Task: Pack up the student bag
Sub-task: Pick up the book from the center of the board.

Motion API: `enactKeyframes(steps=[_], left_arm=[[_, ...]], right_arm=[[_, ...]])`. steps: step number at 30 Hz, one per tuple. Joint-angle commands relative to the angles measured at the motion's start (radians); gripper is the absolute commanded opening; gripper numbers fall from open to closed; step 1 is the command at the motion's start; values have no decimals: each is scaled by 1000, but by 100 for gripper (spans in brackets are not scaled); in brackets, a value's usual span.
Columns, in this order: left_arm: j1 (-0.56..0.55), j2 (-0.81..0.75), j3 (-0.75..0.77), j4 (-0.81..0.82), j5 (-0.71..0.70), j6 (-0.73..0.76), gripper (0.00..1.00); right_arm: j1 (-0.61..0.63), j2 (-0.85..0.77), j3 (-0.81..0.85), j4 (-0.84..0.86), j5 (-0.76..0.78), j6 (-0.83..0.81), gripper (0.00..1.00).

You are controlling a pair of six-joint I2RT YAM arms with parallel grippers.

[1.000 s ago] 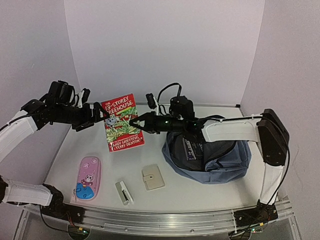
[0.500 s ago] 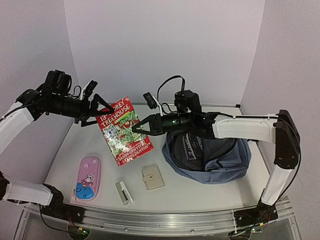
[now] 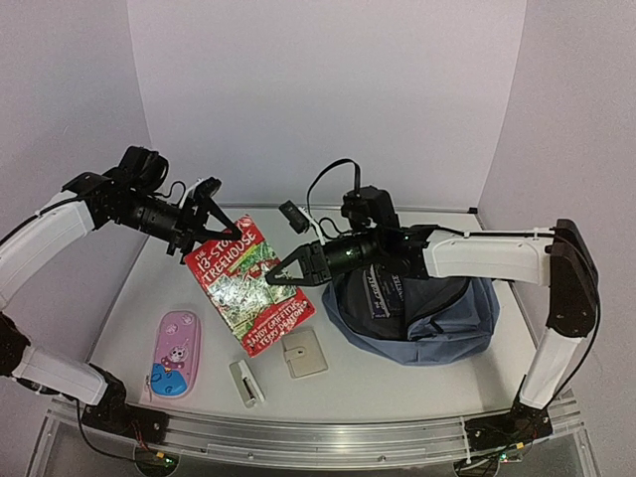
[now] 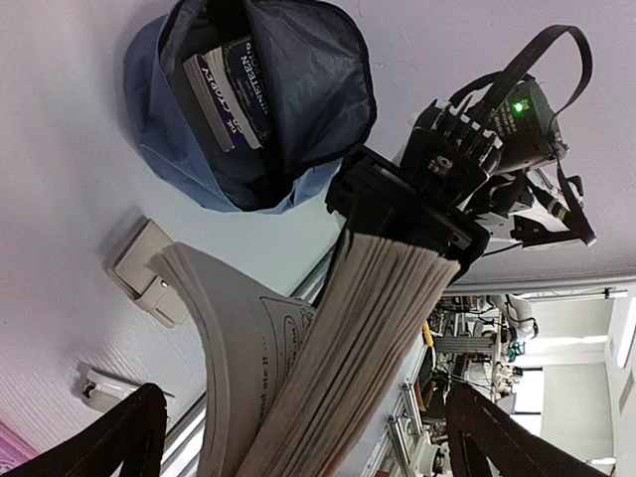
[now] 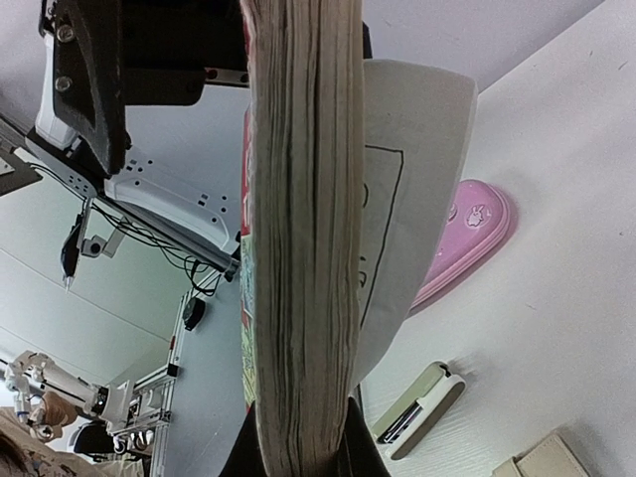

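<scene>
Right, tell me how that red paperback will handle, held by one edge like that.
Probably floppy: in the left wrist view a page of the paperback curls away from the block. Likely to sag or fan open, since only the right pincer clamps it, at one edge. Probably not fragile, and its thick page block suggests moderate weight.

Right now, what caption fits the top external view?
Above the table, the right arm's jaws hold a red paperback beside the open blue backpack; the left arm's jaws stand open.

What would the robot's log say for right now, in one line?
right gripper: shut on book, held above table | left gripper: open, book edge between fingers | student bag: open, books inside
</scene>
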Motion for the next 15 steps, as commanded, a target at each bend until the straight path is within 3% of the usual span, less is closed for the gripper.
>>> enactKeyframes(steps=[1,4,13,15], left_arm=[[-3,27,22,-39,89,57,86],[-15,45,15,-58,99,85,72],[-16,42,6,-62,110,119,18],[-16,33,2,-53,94,114,4]], right_arm=[[8,-57,29,38,-68,-35,0],[8,-48,37,27,-80,-43,0],[4,-39,48,12,-40,-54,0],[-5,-48,44,12,-1,-50,8]])
